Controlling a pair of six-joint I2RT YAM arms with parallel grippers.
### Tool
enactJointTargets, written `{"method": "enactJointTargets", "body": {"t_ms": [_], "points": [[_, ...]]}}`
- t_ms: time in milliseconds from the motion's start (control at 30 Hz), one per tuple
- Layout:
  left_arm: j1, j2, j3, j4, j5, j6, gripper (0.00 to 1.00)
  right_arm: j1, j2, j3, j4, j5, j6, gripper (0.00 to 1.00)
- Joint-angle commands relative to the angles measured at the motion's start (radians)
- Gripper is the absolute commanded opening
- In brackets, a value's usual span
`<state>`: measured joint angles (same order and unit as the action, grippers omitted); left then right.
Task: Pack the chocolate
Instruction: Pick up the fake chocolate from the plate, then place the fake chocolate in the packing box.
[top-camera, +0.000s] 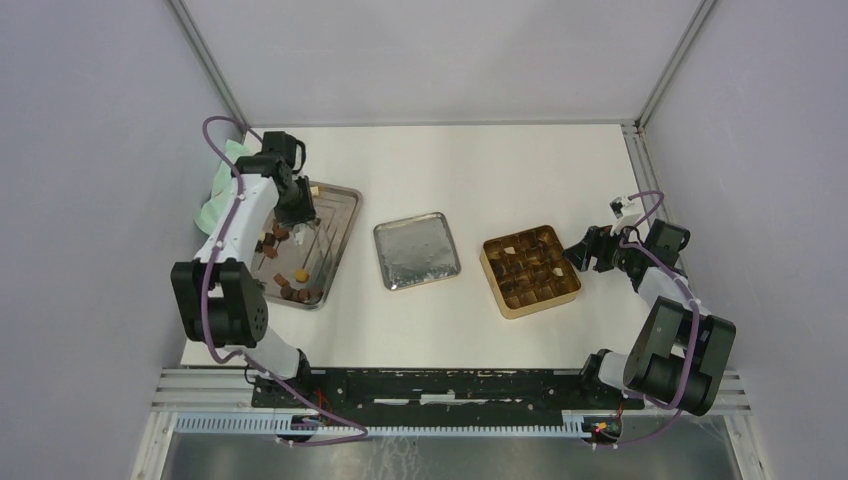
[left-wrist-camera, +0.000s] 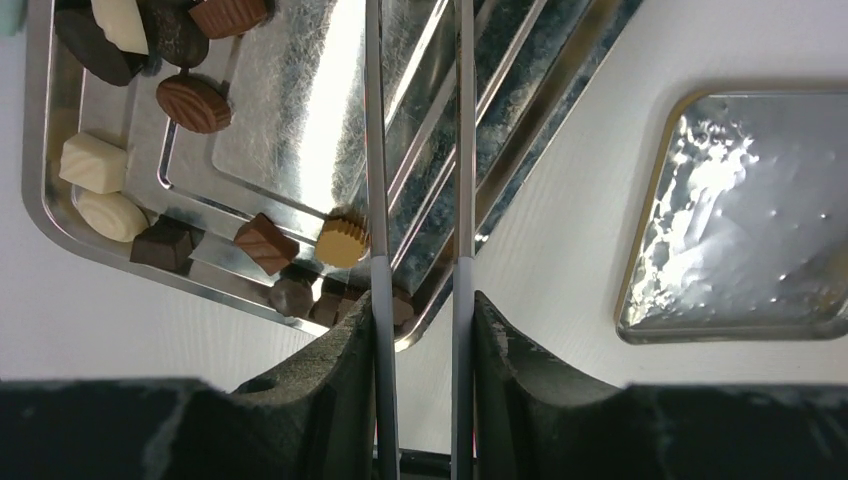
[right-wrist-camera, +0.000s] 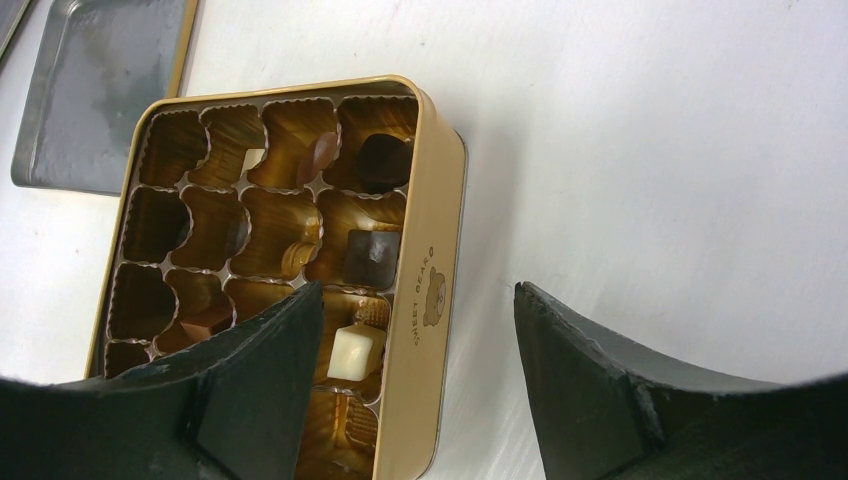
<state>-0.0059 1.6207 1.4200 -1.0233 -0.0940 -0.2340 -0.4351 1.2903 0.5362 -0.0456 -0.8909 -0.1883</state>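
**Top view:** white bench (top-camera: 470, 160), pale grey walls (top-camera: 90, 100), alu corner posts. L side: rectangular steel tray (top-camera: 345, 215) w/ loose chocolate chunks (top-camera: 300, 273); crumpled green cloth (top-camera: 218, 190) beyond it. Centre: square silver lid (top-camera: 417, 250). R side: square gold tin (top-camera: 542, 303), partly filled.

**L wrist view only:** left hand (left-wrist-camera: 420, 320) clamped on long metal tweezers (left-wrist-camera: 463, 150), blades over tray, tips out of frame. Chunks dark, mid-brown, cream.

**R wrist view only:** right hand (right-wrist-camera: 415, 295) spread wide, holding nothing, at tin's side wall. Cream chunk (right-wrist-camera: 355, 350) and dark ones sit in compartments.

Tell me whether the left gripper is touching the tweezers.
Touching. The left wrist view shows the left gripper clamping the tweezers, each arm against a finger.
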Motion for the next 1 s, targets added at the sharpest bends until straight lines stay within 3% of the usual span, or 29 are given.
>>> {"method": "enactJointTargets", "body": {"t_ms": [0,333,667,967], "points": [[0.004,-0.096,-0.043,0.008,0.089,-0.045,0.02,-0.007,-0.011,-0.002,0.023,-0.028,-0.017,0.75],[-0.037,-0.249,-0.146,0.008,0.219,-0.084,0.02,-0.007,-0.019,-0.007,0.022,-0.028,-0.018,0.75],[-0.296,-0.337,-0.108,0.053,0.325,-0.136,0.02,-0.007,-0.037,-0.009,0.007,-0.019,-0.034,0.75],[-0.625,-0.36,-0.11,0.148,0.461,-0.143,0.02,-0.023,-0.032,-0.005,0.002,-0.017,-0.042,0.75]]}}
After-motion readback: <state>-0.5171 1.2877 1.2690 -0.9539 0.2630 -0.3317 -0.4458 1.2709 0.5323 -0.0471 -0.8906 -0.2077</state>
